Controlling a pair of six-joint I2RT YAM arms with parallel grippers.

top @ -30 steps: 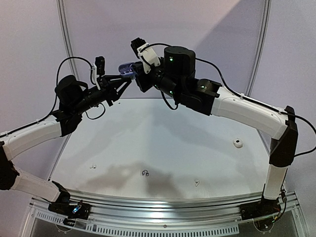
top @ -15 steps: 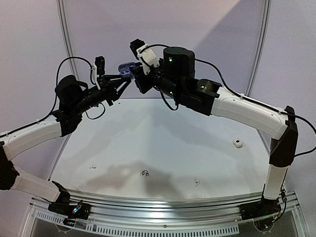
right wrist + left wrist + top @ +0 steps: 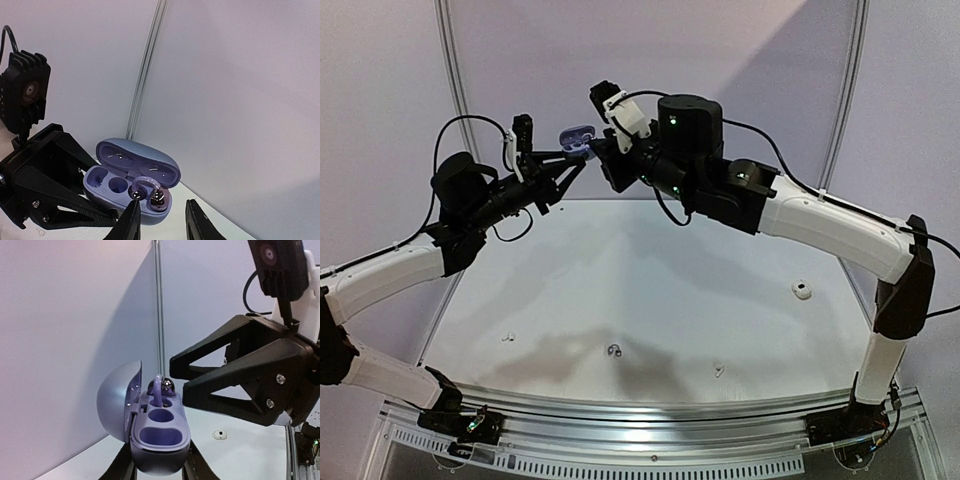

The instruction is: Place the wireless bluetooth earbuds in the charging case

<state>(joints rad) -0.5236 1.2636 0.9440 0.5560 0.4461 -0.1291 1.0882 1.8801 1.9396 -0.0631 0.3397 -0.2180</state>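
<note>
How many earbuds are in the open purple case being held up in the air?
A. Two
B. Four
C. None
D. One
D: the right wrist view shows a single purple-and-silver earbud at one end of the open case, and the other half of the case is empty.

Lavender-blue charging case (image 3: pixel 160 436), purple earbud (image 3: pixel 158 199) with silvery ends, white table (image 3: pixel 650 290)

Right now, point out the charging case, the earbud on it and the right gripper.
charging case (image 3: pixel 160 459): left wrist view, base's front wall.
earbud (image 3: pixel 159 199): right wrist view, its shiny ball.
right gripper (image 3: pixel 178 378): left wrist view, midway between fingertips.
</note>
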